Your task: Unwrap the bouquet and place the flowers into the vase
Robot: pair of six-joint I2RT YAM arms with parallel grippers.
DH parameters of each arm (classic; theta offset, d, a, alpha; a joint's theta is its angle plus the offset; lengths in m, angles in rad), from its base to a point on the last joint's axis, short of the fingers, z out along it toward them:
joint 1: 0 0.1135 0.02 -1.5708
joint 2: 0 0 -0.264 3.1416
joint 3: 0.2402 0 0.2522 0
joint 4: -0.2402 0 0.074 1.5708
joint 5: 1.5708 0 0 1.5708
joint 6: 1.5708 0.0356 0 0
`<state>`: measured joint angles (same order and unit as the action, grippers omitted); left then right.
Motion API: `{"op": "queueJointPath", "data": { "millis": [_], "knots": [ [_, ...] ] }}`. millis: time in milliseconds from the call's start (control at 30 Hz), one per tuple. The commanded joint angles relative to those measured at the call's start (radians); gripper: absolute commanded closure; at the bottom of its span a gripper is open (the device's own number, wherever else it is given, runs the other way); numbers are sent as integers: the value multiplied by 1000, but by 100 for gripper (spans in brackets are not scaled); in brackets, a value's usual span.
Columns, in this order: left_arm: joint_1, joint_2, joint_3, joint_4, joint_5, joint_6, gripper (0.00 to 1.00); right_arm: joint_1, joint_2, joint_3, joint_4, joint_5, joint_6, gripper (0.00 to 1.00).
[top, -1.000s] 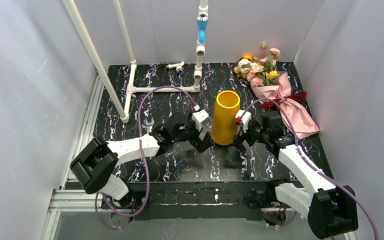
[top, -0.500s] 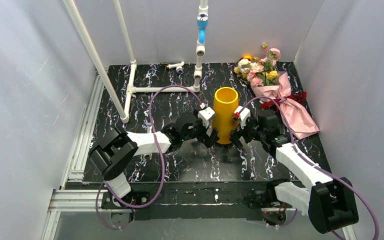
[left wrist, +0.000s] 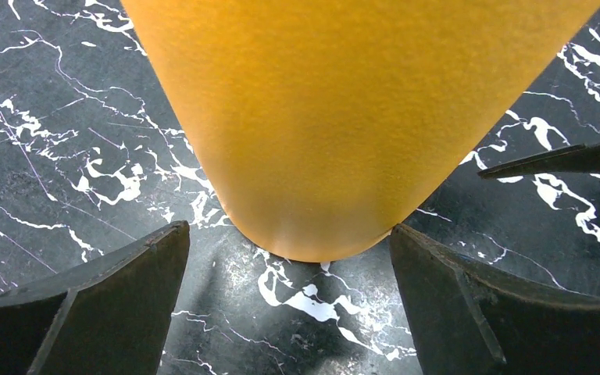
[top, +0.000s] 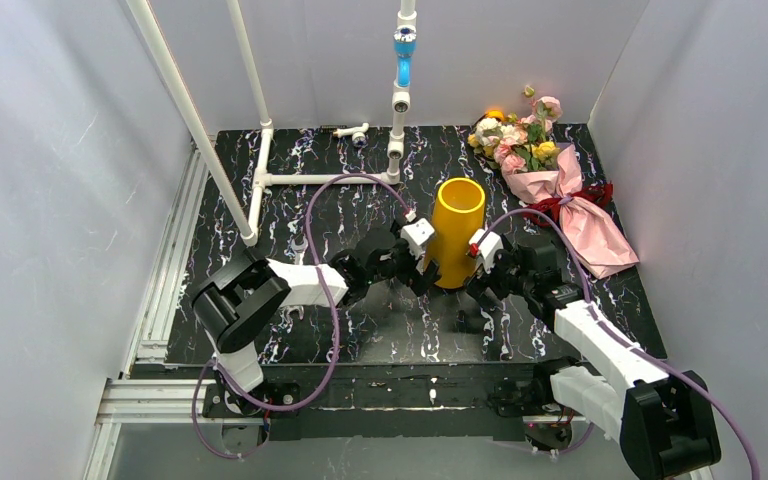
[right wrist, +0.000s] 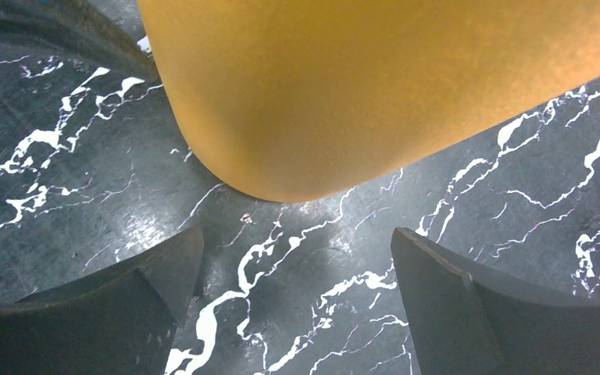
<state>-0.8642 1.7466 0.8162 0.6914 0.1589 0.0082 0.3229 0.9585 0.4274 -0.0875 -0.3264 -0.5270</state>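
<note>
Left pincer [left wrist: 287, 233] and right pincer [right wrist: 297, 234], both spread apart, flank the upright vase [top: 457, 232]; the bouquet [top: 552, 188] lies wrapped.

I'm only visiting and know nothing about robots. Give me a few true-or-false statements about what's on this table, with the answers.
1. The vase stands upright on the table. True.
2. The bouquet has been unwrapped. False: it lies near the right wall in its pink paper, with the red ribbon tied around it.
3. The left arm's fingers and the right arm's fingers are open, low on either side of the vase. True.
4. The flowers stand in the vase. False: they are in the bouquet, and nothing sticks out of the vase.
</note>
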Motion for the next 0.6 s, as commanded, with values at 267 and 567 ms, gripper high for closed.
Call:
{"op": "queueJointPath", "data": {
  "millis": [267, 567],
  "knots": [
    [-6, 80, 26, 120, -102, 70, 0, 2, 37, -35, 160, 66, 7, 0],
    [-4, 144, 84, 132, -211, 70, 0, 2, 112, -56, 284, 133, 51, 0]
  ]
}}
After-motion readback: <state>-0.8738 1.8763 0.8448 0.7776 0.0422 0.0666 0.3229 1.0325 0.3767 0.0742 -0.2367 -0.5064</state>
